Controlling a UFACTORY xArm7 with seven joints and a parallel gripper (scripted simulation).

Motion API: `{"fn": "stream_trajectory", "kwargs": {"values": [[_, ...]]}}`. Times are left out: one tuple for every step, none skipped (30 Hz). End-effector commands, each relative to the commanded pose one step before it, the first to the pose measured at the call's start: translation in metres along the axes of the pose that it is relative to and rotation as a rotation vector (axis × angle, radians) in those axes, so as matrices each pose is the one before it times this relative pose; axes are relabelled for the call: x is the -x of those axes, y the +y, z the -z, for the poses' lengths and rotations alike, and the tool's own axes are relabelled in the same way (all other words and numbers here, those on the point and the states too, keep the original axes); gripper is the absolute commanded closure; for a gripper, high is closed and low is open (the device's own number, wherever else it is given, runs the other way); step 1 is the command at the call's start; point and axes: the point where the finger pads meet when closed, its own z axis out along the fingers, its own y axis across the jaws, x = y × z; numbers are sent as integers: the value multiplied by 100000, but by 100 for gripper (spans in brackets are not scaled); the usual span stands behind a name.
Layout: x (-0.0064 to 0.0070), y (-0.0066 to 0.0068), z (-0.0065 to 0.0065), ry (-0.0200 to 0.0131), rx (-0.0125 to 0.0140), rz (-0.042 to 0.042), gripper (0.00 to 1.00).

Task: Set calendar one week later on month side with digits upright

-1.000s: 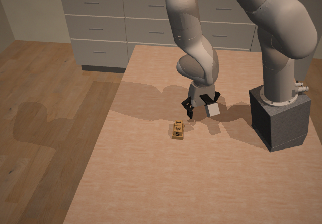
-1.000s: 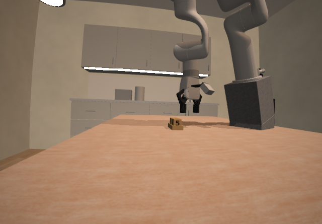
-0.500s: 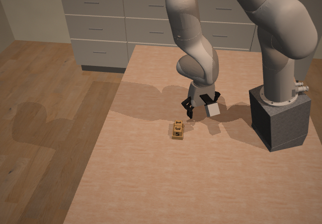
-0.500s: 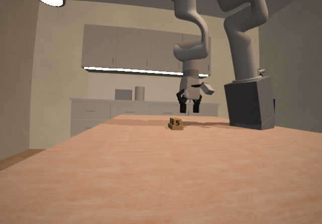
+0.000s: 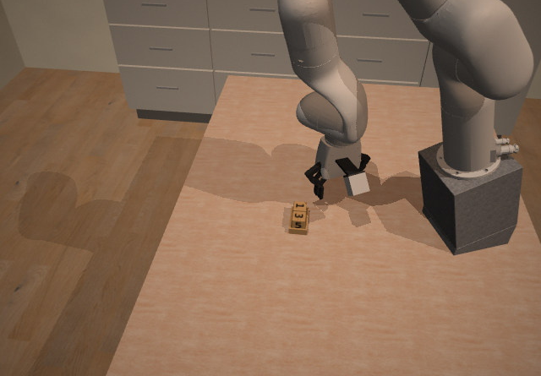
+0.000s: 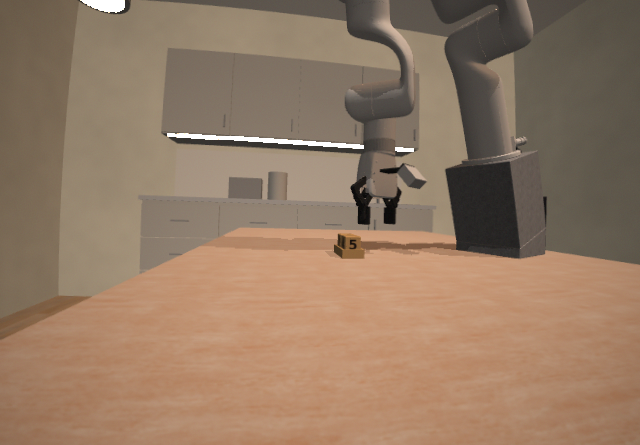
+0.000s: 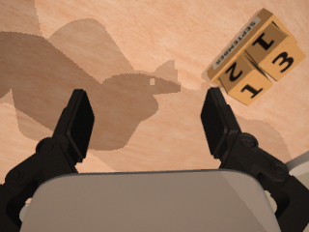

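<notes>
"Where's the calendar?"

"Its small yellow-brown tray (image 5: 298,231) (image 6: 351,254) (image 7: 227,52), marked SEPTEMBER, sits on the pale wood-grained table (image 5: 305,297) (image 6: 320,337) (image 7: 169,24). Two yellow-brown numbered cubes stand in it, side by side."

"Which digits?"

"One cube (image 5: 299,206) (image 7: 245,83) shows 1 on top and 2 on the month side. The other cube (image 5: 299,220) (image 6: 352,244) (image 7: 282,58) shows 3 on top, 1 on the month side and 5 on its end."

"And the black-fingered gripper (image 5: 336,193) (image 6: 376,215) (image 7: 147,101)?"

"Above the table, near the tray, fingers spread wide, nothing between them."
</notes>
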Motion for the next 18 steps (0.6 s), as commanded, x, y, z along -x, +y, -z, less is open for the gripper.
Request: {"fn": "stream_trajectory", "kwargs": {"values": [[46, 24, 31, -96, 69, -64, 0], [0, 0, 0, 0, 0, 0, 0], [0, 0, 0, 0, 0, 0, 0], [0, 0, 0, 0, 0, 0, 0], [0, 0, 0, 0, 0, 0, 0], [0, 0, 0, 0, 0, 0, 0], [3, 17, 1, 0, -1, 0, 0], [19, 102, 5, -1, -3, 1, 0], [39, 226, 13, 0, 1, 0, 0], [61, 341, 20, -1, -2, 0, 0], [74, 422, 24, 0, 0, 0, 0], [79, 449, 26, 0, 0, 0, 0], [73, 417, 24, 0, 0, 0, 0], [58, 335, 20, 1, 1, 0, 0], [39, 218, 13, 0, 0, 0, 0], [16, 101, 6, 1, 4, -1, 0], [3, 17, 1, 0, 1, 0, 0], [0, 0, 0, 0, 0, 0, 0]]}}
